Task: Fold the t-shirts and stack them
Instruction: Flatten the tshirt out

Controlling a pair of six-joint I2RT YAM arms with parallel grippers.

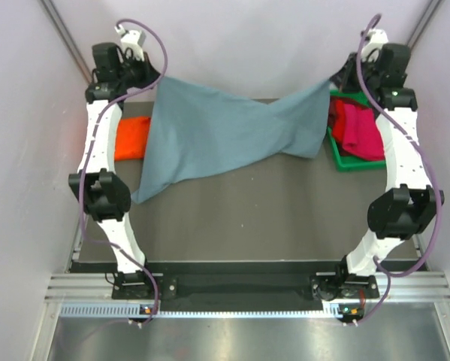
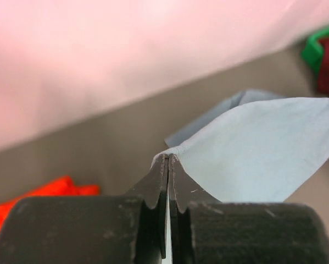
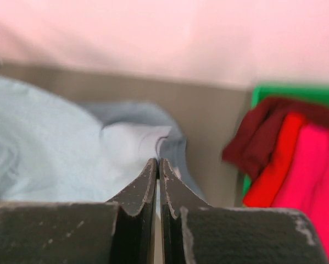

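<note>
A large slate blue-grey t-shirt (image 1: 225, 128) hangs stretched and twisted between both grippers above the far part of the table. My left gripper (image 2: 168, 158) is shut on one corner of it (image 2: 252, 154). My right gripper (image 3: 157, 162) is shut on the other end of it (image 3: 54, 148). In the top view the left gripper (image 1: 155, 81) is at the far left and the right gripper (image 1: 334, 80) at the far right. An orange-red t-shirt (image 1: 132, 137) lies folded at the left, also in the left wrist view (image 2: 38, 195).
A green bin (image 1: 343, 158) at the far right holds crimson, red and magenta shirts (image 1: 360, 128), also in the right wrist view (image 3: 296, 159). Pale walls close in the back and sides. The dark table top (image 1: 247, 218) lies below the hanging shirt.
</note>
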